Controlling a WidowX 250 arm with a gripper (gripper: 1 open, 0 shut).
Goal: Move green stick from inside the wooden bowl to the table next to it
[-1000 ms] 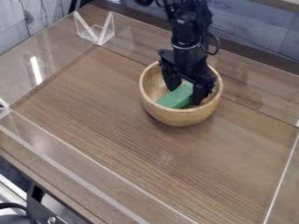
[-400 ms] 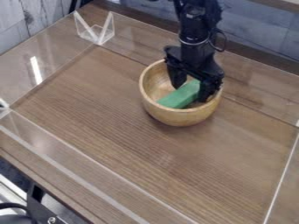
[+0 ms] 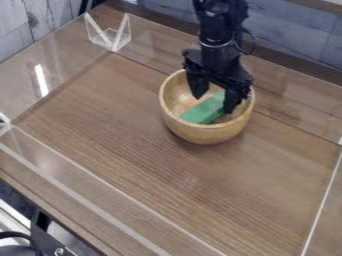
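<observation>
The wooden bowl [image 3: 178, 122] sits on the table [image 3: 147, 170] toward the back right. Inside it lies the green stick [image 3: 205, 110], tilted against the bowl's inner wall. My black gripper [image 3: 217, 96] points down into the bowl, open, with its fingers standing on either side of the stick's upper end. The stick rests in the bowl and I cannot tell whether the fingers touch it.
Clear plastic walls [image 3: 60, 50] run around the table's edges. A clear plastic bracket [image 3: 107, 35] stands at the back left corner. Bare wood-grain tabletop lies left of and in front of the bowl.
The gripper has stayed over the bowl, shifting only slightly; it remains open. The green stick lies in the same place.
</observation>
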